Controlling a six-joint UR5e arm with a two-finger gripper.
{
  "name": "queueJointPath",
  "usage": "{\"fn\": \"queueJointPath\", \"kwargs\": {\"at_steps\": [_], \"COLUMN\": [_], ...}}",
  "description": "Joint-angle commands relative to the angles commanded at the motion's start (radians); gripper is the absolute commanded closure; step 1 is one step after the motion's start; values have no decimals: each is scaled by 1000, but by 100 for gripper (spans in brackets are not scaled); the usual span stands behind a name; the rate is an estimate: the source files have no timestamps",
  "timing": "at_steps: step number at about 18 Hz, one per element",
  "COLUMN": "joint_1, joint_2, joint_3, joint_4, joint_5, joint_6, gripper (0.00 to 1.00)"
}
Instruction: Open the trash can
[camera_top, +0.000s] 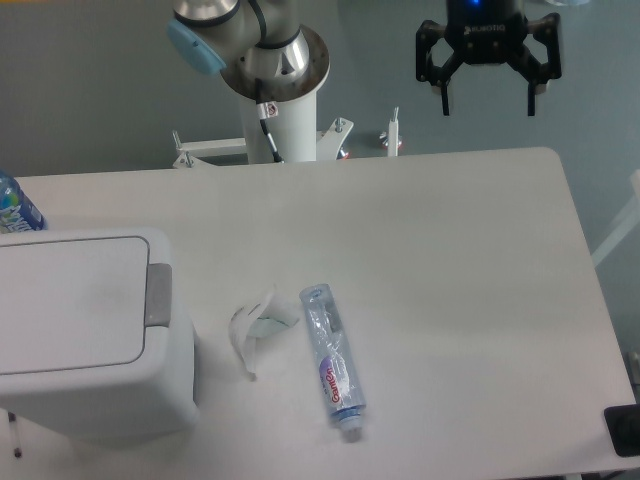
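The trash can (85, 335) is a large white boxy bin at the table's left front, its flat lid down. A small grey push tab (158, 294) sits on the lid's right edge. My gripper (488, 100) hangs high at the back right, above the table's far edge and far from the bin. Its two black fingers are spread wide with nothing between them.
A clear plastic bottle lies near the front middle, with a crumpled clear plastic piece (258, 325) between it and the bin. A blue-labelled bottle (15, 208) peeks in at the left edge. The arm's base column (279, 110) stands behind the table.
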Motion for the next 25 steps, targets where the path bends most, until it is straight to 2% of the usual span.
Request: {"fn": "queueJointPath", "kwargs": {"at_steps": [5, 7, 9, 11, 15, 18, 21, 25], "joint_1": [-2, -3, -6, -18, -121, -196, -256, -281], "joint_2": [0, 0, -2, -2, -26, -44, -63, -87], "joint_3": [5, 2, -6, -11, -12, -14, -12, -12], "joint_4": [2, 8, 53, 60, 93, 110, 110, 112], "joint_5": [-2, 0, -9, -18, -17, -26, -125, -267], "joint_6": [-40, -142, -274, -374, -582, -688, -779, -929], "gripper": [0, 0, 0, 0, 0, 0, 0, 0]}}
